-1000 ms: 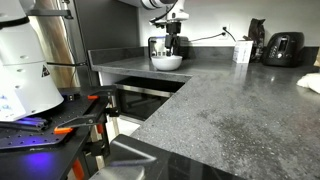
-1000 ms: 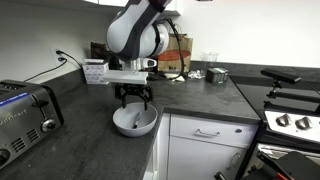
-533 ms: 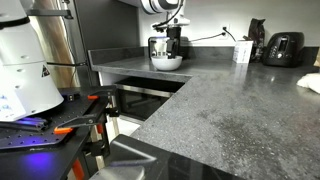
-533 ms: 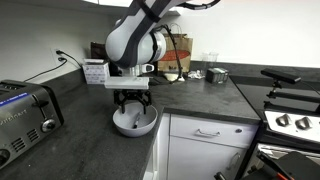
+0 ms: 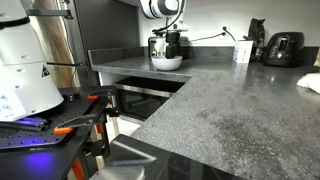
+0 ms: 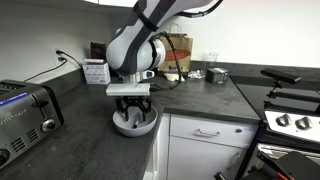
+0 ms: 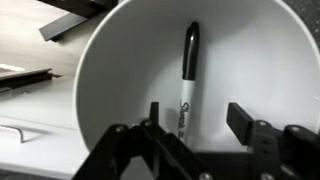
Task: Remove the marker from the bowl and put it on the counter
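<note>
Inside the bowl [image 7: 115, 85], the marker [image 7: 189, 80] lies between the jaws of the widely spread pincer [image 7: 197, 125].

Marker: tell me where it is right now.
In the wrist view the marker lies inside the white bowl, near its middle, its lower end between the spread fingers.
</note>
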Available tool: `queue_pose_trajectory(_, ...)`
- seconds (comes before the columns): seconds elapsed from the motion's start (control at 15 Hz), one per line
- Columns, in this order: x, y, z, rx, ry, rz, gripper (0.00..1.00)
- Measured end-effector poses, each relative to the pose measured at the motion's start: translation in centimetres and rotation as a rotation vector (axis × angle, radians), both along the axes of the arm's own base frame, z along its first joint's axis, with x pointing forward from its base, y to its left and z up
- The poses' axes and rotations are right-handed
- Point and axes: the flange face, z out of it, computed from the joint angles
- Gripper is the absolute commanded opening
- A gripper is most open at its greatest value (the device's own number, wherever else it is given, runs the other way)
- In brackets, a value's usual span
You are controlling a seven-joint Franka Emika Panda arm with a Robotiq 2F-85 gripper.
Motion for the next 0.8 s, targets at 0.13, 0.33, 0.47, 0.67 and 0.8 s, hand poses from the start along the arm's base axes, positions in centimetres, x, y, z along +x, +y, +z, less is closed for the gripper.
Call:
queue_pose_trajectory(0.13, 0.1, -0.3, -0.4, -0.002, 0.006, -0.008, 0.3)
queue_pose_trajectory(0.33, 0.2, -0.4, -0.4, 0.009, 0.012, -0.027, 0.07)
queue_pose_trajectory(0.47, 0.4, -0.3, -0.2, 0.017, 0.012, -0.035, 0.0)
queue_pose_trajectory(0.67, 0.8, -0.4, 0.2, 0.026, 0.008, -0.049, 0.03)
queue_pose_trajectory(0.8, 1.0, -0.2, 0.7, 0.044, 0.026, -0.069, 0.03)
